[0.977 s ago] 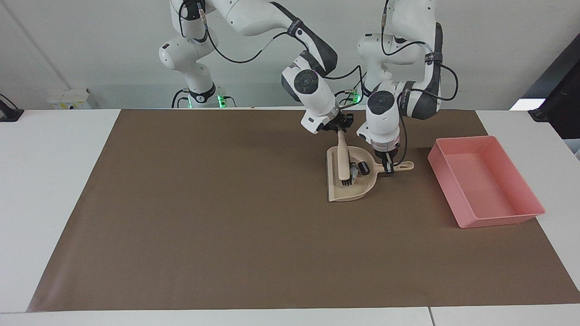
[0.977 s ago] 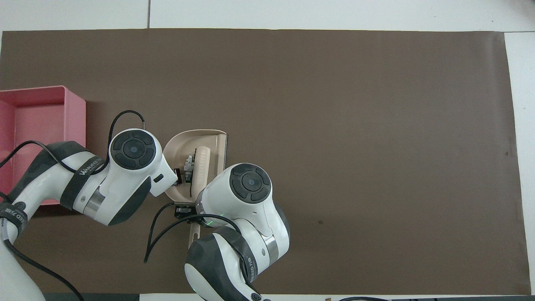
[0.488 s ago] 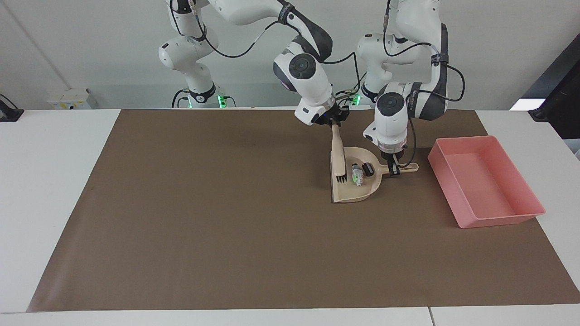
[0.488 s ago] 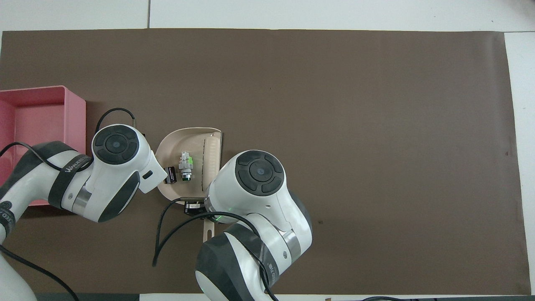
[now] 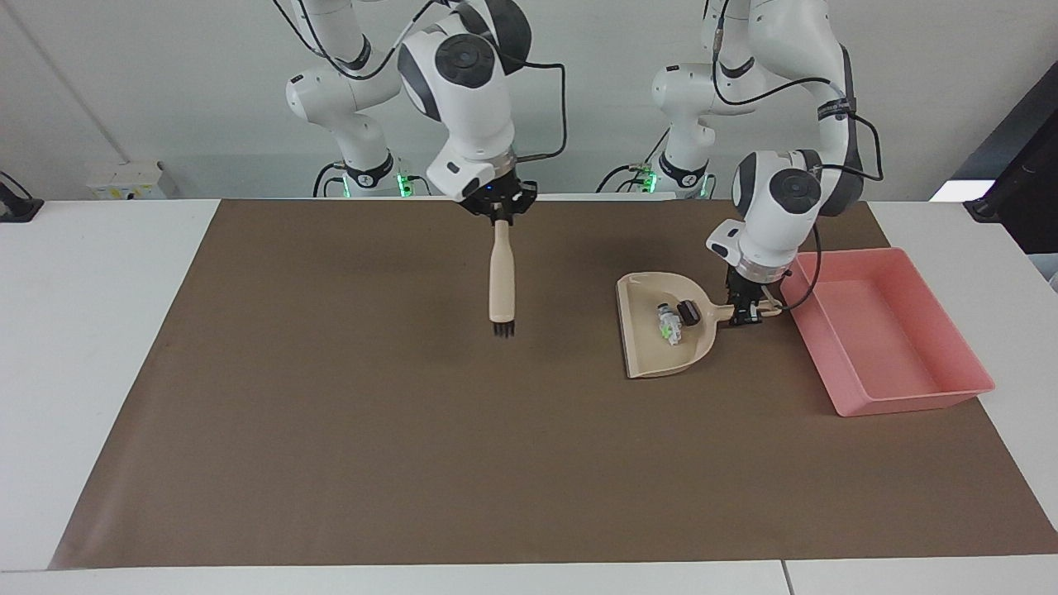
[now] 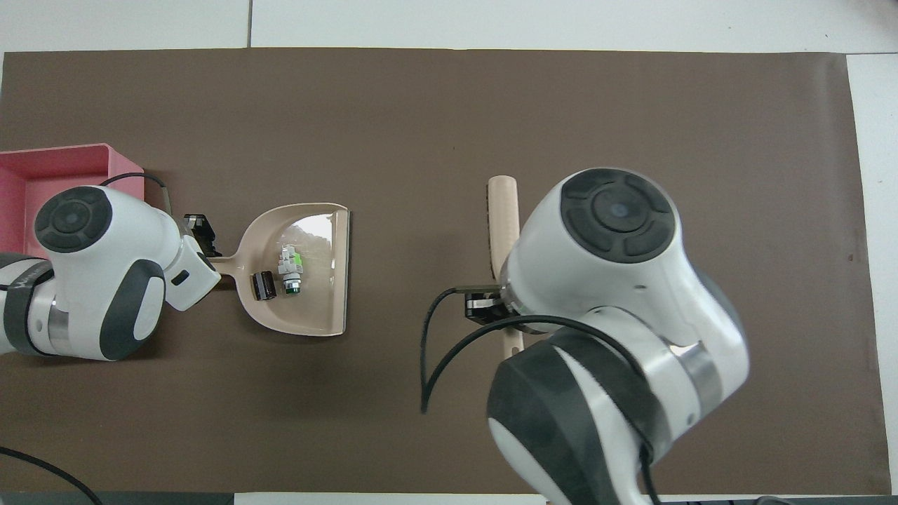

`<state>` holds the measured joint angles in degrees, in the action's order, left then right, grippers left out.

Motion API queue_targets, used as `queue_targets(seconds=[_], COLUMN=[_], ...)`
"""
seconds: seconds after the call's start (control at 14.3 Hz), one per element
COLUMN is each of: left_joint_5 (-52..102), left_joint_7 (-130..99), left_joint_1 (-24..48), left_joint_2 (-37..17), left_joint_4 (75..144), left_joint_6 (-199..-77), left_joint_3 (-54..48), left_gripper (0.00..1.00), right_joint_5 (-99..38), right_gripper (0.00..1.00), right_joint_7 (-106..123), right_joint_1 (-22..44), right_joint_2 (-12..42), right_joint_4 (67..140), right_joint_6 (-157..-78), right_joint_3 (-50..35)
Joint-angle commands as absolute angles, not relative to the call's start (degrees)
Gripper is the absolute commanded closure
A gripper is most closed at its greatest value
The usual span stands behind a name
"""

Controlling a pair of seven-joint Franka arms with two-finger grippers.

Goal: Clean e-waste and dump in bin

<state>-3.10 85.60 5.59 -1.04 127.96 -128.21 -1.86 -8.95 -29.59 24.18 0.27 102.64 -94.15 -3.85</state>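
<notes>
The e-waste lies in the beige dustpan (image 5: 653, 351) (image 6: 309, 308): a white bit with a green end (image 5: 666, 324) (image 6: 289, 264) and a dark stubby cylinder (image 5: 688, 311) (image 6: 263, 285) beside it. My left gripper (image 5: 748, 312) (image 6: 201, 235) is shut on the dustpan's handle and holds the pan low over the mat, next to the pink bin (image 5: 917, 401) (image 6: 70, 149). My right gripper (image 5: 496, 211) (image 6: 491, 307) is shut on a beige brush (image 5: 502, 277) (image 6: 502, 210). The brush hangs bristles down over the middle of the mat.
A brown mat (image 5: 413, 446) (image 6: 596, 105) covers most of the white table. The bin stands at the left arm's end of the mat, partly covered by the left arm in the overhead view.
My right gripper has lifted the brush out of the dustpan and carried it toward the right arm's end. My left gripper has moved the dustpan with the e-waste toward the bin.
</notes>
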Motion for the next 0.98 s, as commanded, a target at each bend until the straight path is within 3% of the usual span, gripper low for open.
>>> queue_targets(seconds=[0.0,0.28,0.49,0.91], left_joint_5=[3.85,8.86,11.86,14.06], left_joint_7=[94.2,100.25,107.82,115.73], left_joint_1=[0.54,-4.29,-10.61,-19.94], left_joint_2=[2.28,1.94,0.8,-1.66], left_joint_4=[126.75,119.64,114.62,108.47], left_joint_6=[-125.79,-116.75,-110.76,-105.92], left_joint_3=[-2.02,-1.76,-1.67,-1.5], left_gripper=[1.0,1.0,1.0,1.0], right_joint_5=[-7.04,-1.07,1.58,2.02], right_gripper=[1.0,1.0,1.0,1.0], right_joint_7=[-21.56,-8.21,0.41,5.27], right_joint_1=[15.32,4.68,-3.23,-12.47], right_joint_2=[-3.25,-6.23,-8.35,-8.0], right_joint_4=[106.26,113.79,123.72,132.44], right_joint_6=[-91.77,-92.89,-102.09,-114.59], right_joint_3=[-4.75,-4.75,-4.75,-4.75])
